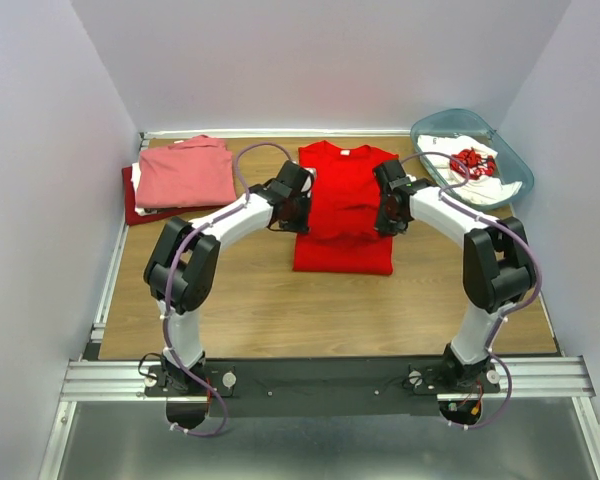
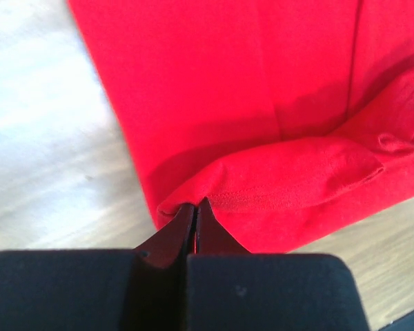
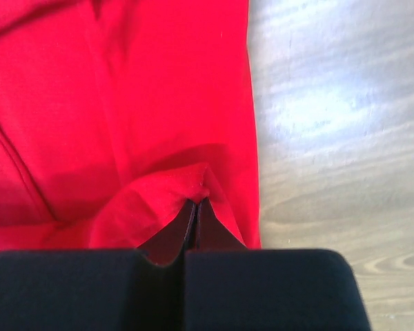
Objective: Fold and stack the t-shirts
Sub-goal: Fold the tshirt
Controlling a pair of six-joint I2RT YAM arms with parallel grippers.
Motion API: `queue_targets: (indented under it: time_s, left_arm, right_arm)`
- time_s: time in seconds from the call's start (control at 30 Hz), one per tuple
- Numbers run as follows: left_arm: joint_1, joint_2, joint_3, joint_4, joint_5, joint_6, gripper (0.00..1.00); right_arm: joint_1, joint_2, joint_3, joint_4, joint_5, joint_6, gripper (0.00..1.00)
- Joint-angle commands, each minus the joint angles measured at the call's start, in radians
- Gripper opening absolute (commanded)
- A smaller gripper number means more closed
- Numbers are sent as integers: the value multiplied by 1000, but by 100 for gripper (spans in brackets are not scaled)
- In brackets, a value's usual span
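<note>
Done: salmon-pink shirt [image 1: 185, 172] folded atop darker red shirt [image 1: 130, 200], ten o'clock.
In hand: bright red shirt [image 1: 343, 215], centre; left claw [image 2: 195, 207] and right claw [image 3: 195, 205] pinch its cloth.
Waiting: white shirt [image 1: 450, 150] in bin [image 1: 517, 176], two o'clock.

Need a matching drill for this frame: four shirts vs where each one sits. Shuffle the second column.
1. bright red t-shirt
2. salmon-pink t-shirt
3. white printed t-shirt
4. dark red t-shirt

A. in the teal bin
B. far left, bottom layer
C. far left, top layer
D. mid-table, pinched by left tool and right tool

Pairs: 1-D, 2-C, 3-A, 4-B
</note>
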Motion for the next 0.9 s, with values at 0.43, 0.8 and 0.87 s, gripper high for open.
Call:
queue_targets:
  time_s: [0.43, 0.8, 0.87]
  left_arm:
    - [83, 166, 209, -51, 43, 70, 0]
    - [104, 187, 260, -83, -14, 50, 25]
    - [104, 172, 295, -106, -70, 49, 56]
  right_arm:
    - [-64, 147, 191, 8, 7, -83, 0]
    - [-79, 173, 235, -6, -6, -89, 9]
    - [-79, 167, 272, -22, -11, -100, 41]
